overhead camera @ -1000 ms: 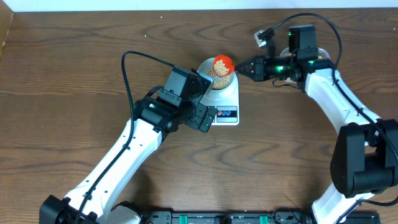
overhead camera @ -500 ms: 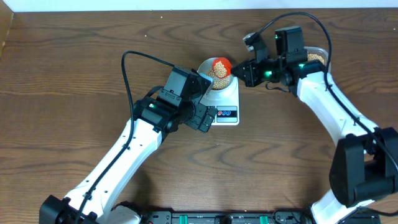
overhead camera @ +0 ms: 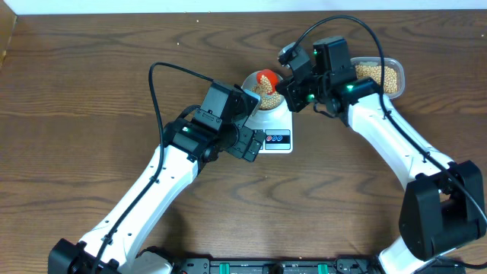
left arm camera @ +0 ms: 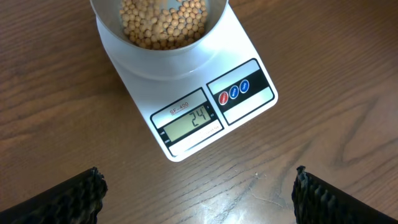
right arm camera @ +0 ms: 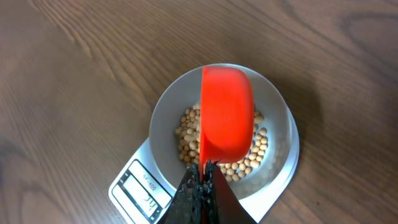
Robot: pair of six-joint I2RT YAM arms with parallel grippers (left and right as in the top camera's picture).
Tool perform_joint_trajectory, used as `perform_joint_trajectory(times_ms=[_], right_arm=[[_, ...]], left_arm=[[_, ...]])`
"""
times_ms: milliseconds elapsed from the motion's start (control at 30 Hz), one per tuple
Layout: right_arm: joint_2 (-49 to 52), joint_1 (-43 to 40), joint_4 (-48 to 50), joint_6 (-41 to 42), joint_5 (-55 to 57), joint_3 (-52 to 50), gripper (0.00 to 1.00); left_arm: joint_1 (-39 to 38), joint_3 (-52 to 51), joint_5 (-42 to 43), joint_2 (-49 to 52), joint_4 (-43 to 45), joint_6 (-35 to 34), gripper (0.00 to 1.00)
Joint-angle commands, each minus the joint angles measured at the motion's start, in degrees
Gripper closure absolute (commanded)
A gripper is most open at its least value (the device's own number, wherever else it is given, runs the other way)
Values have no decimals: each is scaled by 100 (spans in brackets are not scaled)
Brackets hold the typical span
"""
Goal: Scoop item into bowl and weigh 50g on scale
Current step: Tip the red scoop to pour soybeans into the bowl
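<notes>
Holding the red scoop (right arm camera: 227, 112) by its near end, the right gripper (right arm camera: 202, 173) had its jaws pressed together on it, and the scoop stood tilted just ahead of the jaws, above the beans (right arm camera: 186, 140) that lay inside the pale bowl (right arm camera: 165, 115). The bowl sat on the white scale (left arm camera: 249, 43), whose display (left arm camera: 189, 121) read 24. The left gripper (left arm camera: 199, 196) hovered in front of the scale with its jaws spread wide and nothing between them, the beans lying beyond its fingertips, near but not touched.
</notes>
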Motion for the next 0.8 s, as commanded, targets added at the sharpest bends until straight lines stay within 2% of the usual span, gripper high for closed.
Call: perform_joint_trajectory(times_ms=[0,767], right_arm=[[-129,85,26,-330,260,-4,99],[-129,125,81,-675,256,-4,99]], left_arm=[[31,7,50,-52,2,37,2],[31,7,50,-52,2,37,2]])
